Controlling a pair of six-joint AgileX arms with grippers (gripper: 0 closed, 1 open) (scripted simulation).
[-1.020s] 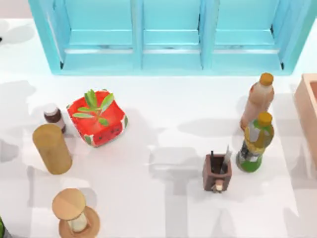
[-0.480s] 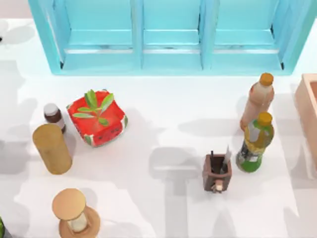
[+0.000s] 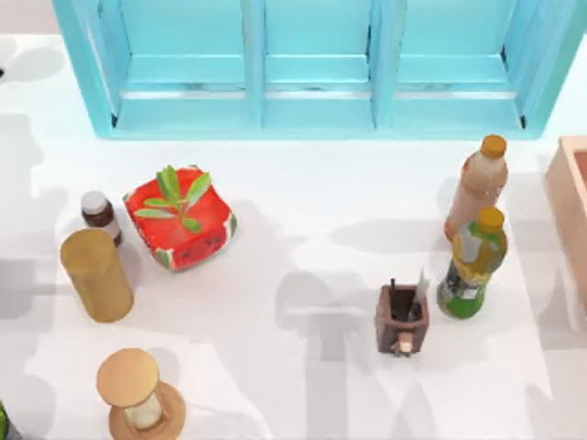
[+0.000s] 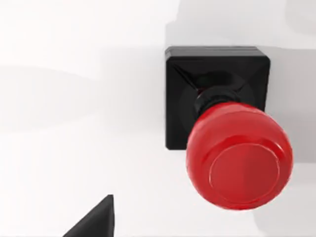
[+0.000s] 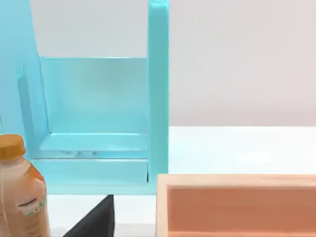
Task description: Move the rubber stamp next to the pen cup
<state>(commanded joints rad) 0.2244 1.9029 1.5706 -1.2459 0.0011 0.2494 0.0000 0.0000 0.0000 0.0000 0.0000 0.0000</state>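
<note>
The rubber stamp [image 4: 224, 128] stands upright on the white table in the left wrist view, seen from close above: a glossy red ball knob on a black square base. A black part of my left gripper [image 4: 94, 222] shows at the frame's edge, apart from the stamp. The pen cup [image 3: 402, 316], a small dark-brown square holder with pens and a pale strip, stands right of the table's middle in the top view. A black part of my right gripper [image 5: 94, 222] faces the blue cabinet, away from both.
A blue cabinet [image 3: 312, 64] lines the back. Two bottles [image 3: 477, 183] [image 3: 472, 261] stand right of the pen cup, with a wooden box [image 3: 573, 211] at the right edge. At the left are a watermelon-print planter [image 3: 181, 218], a tan cylinder [image 3: 96, 275], a small jar [image 3: 98, 213] and a wooden spool [image 3: 136, 394].
Only the shadows on the left half of the table have shifted a little; every object in the top view stays where it was.
</note>
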